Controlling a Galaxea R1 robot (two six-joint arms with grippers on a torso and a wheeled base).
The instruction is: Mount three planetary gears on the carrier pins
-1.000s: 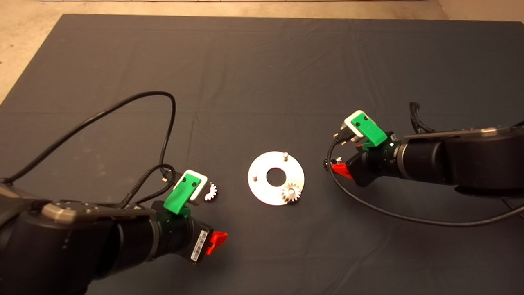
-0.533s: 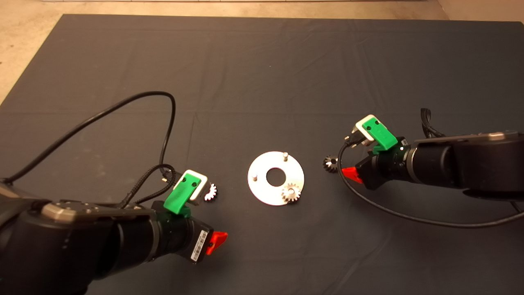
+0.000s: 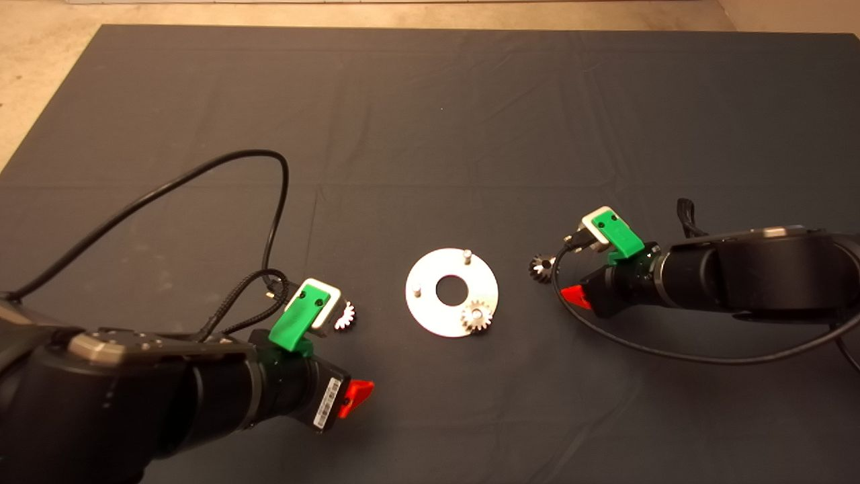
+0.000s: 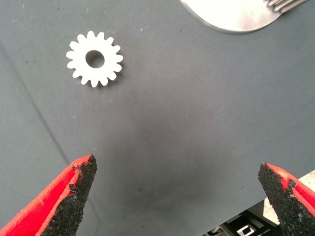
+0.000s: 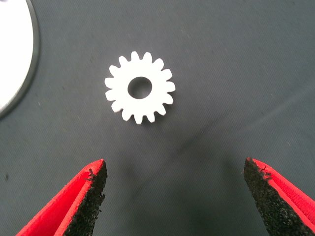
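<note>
The dark gear lying flat on the mat just beside the disc is judged small, rigid and slippery, best pinched across its toothed rim. The right pincer is held open just short of it. The left pincer, also open, is parked near the bright gear on the disc's far side.

A dark mat covers the counter. On it lies a shiny metal disc with a central hole, a bright gear just off one side and a darker gear off the other; black cables trail across the cloth.
</note>
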